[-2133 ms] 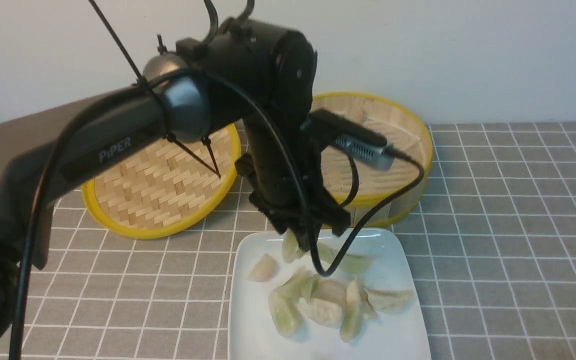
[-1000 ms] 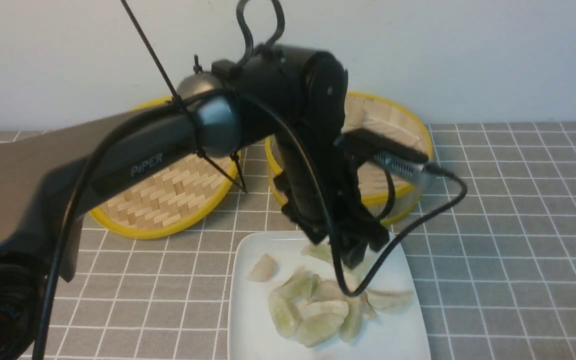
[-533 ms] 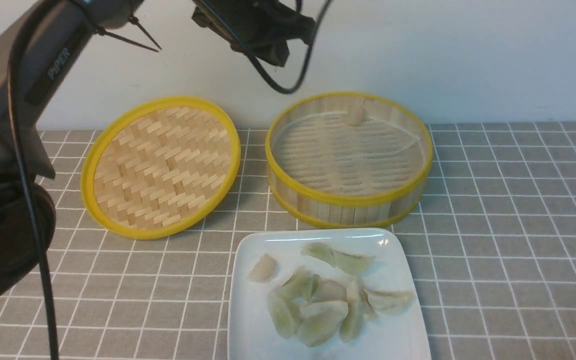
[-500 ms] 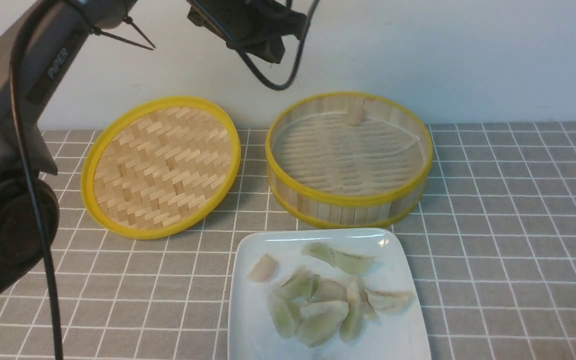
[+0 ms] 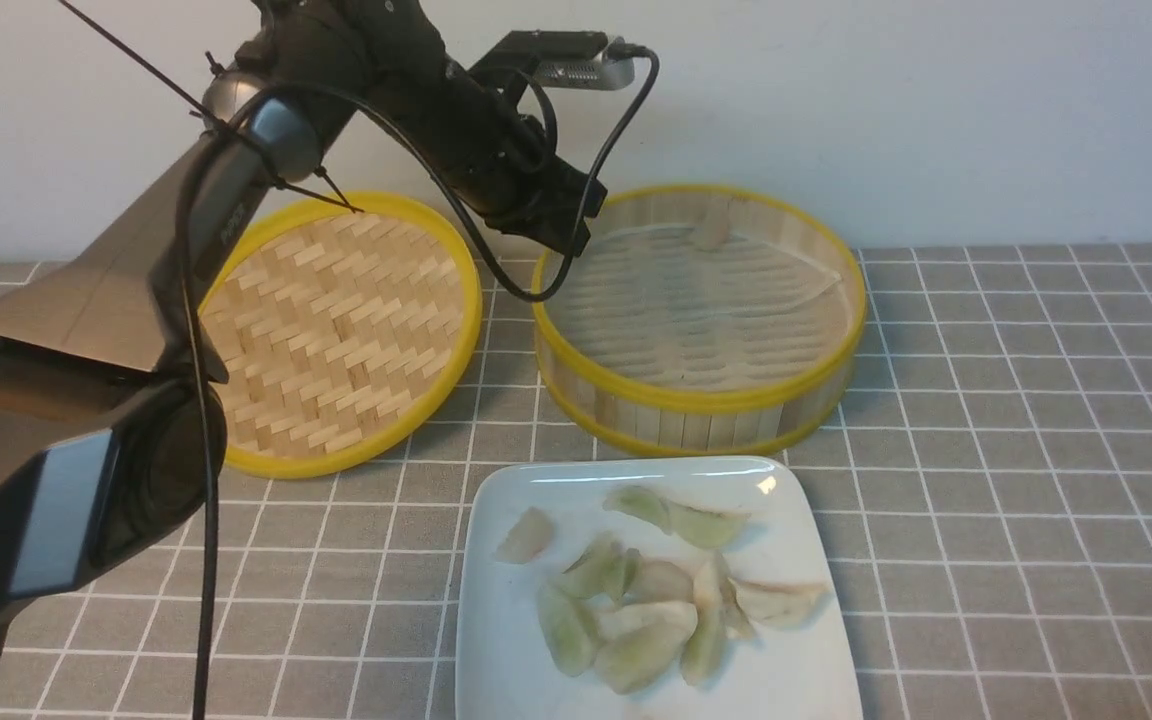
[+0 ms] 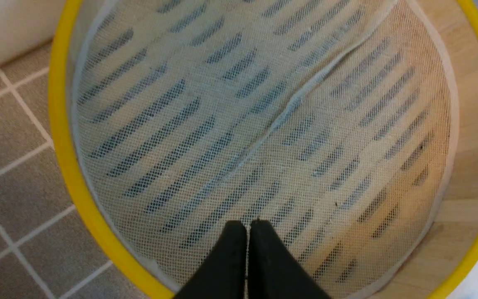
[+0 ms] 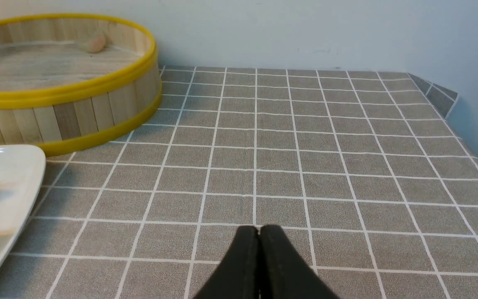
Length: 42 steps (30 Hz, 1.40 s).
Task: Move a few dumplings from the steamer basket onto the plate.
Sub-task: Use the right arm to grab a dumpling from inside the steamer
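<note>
The steamer basket stands at the back with one pinkish dumpling against its far wall. My left gripper is shut and empty, hanging just over the basket's left rim. In the left wrist view its tips hover over the mesh liner, with no dumpling in sight. The white plate in front holds several pale green and pinkish dumplings. My right gripper is shut and empty, low over the tablecloth to the right of the plate and basket.
The flat woven lid lies left of the basket, under my left arm. A grey checked cloth covers the table. The wall is close behind the basket, and the table's right edge shows in the right wrist view.
My left gripper left the plate, rose high above the table, then came down to the basket's left rim. One more green dumpling lies on the plate than two seconds ago.
</note>
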### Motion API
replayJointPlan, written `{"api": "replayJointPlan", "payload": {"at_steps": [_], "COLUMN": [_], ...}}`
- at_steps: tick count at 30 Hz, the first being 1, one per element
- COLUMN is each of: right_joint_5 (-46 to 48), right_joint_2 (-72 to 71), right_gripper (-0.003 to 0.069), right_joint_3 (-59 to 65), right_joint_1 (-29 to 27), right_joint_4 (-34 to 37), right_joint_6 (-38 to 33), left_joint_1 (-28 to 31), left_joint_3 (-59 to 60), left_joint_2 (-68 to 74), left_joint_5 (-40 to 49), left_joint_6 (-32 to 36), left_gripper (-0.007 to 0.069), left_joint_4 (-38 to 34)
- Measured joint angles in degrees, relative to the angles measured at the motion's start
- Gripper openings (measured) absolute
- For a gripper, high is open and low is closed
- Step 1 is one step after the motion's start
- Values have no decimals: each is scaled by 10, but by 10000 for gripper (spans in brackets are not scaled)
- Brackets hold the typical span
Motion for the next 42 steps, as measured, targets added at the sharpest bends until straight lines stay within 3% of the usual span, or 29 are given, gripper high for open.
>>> {"api": "replayJointPlan", "payload": {"at_steps": [6,12,17,20,26,28,36,42], "right_joint_5": [0,0,0,0,-14,-54,-275,-319], "right_joint_2": [0,0,0,0,0,0,0,0], "right_gripper": [-14,-14,-14,-14,-14,-14,-14,-14], "right_joint_3": [0,0,0,0,2,7,6,6], "right_joint_1": [0,0,0,0,0,0,0,0], "right_joint_4": [0,0,0,0,3,37,286,336], "right_joint_6": [0,0,0,-2,1,14,96,65], "left_joint_1": [0,0,0,0,1,1,1,1], "left_joint_3": [-4,14,109,230,415,477,692,791], "left_joint_2": [-1,-39,-134,-224,-341,-384,-554,-635], "left_joint_5": [2,6,6,7,7,7,-65,-89], "left_joint_6": [-6,-64,-69,-74,-72,-70,-68,-68], "left_gripper": [-5,-5,-5,-5,-5,-5,-5,-5], "left_joint_4": [9,52,108,149,160,160,160,159]}}
